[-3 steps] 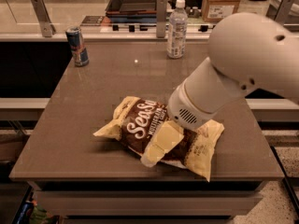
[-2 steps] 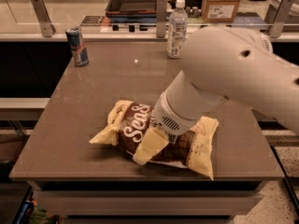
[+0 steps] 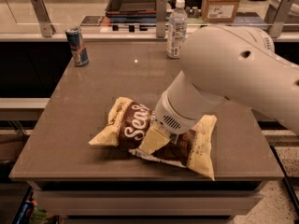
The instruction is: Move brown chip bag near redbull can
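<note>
The brown chip bag (image 3: 133, 127) lies flat on the table's front half, dark brown with white script and pale yellow ends. My gripper (image 3: 155, 140) is down on the middle of the bag, under the big white arm (image 3: 233, 73), which hides the bag's centre. The redbull can (image 3: 77, 46), blue and silver, stands upright at the far left corner of the table, well away from the bag.
A clear plastic water bottle (image 3: 176, 28) stands at the table's (image 3: 70, 125) far edge, right of centre. Behind the table are a counter rail, a dark tray (image 3: 135, 1) and a cardboard box (image 3: 223, 3).
The arm has swung left and lower over the bag. The bag has shifted slightly left and toward the front edge. The can and bottle have not moved.
</note>
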Available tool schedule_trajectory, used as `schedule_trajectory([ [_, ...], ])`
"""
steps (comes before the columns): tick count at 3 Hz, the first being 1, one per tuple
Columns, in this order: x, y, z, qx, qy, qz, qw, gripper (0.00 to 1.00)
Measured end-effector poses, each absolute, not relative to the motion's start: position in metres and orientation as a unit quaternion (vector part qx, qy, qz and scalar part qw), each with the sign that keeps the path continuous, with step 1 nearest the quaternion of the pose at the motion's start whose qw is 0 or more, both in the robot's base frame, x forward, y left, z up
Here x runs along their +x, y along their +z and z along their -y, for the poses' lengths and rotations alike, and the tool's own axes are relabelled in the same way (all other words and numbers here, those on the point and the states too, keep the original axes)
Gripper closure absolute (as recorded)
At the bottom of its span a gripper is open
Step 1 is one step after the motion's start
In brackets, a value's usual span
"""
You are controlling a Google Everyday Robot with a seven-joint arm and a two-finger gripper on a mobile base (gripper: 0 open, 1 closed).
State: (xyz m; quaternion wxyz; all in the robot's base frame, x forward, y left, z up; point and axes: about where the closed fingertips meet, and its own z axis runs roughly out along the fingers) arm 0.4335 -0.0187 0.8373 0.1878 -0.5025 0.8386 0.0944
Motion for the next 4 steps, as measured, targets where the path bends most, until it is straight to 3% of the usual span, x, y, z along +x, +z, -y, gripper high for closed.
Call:
schedule_trajectory([
  [1,0.4335,0.8403,0.0187,-0.503,0.094,-0.839,0.188,0.88],
  [2,0.4334,0.8460,0.0187,-0.503,0.094,-0.839,0.188,1.00],
  [4,0.4335,0.8472,0.0187,-0.503,0.094,-0.839,0.188,1.00],
])
